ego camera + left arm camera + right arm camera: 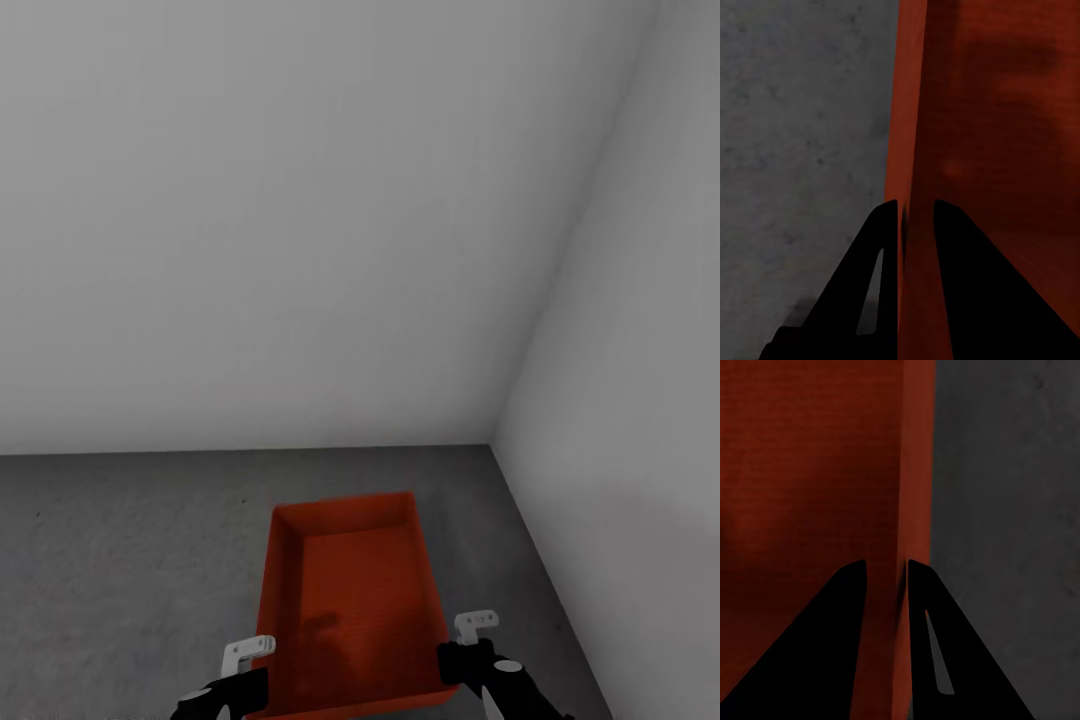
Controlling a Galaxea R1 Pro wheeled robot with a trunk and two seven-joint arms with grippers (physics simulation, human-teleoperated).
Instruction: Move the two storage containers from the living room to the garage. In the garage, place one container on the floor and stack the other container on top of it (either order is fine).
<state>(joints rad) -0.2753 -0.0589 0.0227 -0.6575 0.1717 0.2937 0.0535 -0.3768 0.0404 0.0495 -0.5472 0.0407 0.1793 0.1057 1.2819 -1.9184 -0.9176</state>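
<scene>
Both side walls of the storage container [355, 610], at six o'clock above the garage floor [130, 540], are pinched by left gripper [916, 214] and right gripper [886, 574]; tilting is risked by uneven release.

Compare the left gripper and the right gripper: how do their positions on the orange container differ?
The left gripper straddles the left long wall of the storage container, while the right gripper straddles the right long wall. In the head view, the left gripper sits slightly lower in the picture than the right gripper. Both have black fingers, one inside the bin and one outside, closed on a thin wall near the container's near end, above the grey floor.
</scene>
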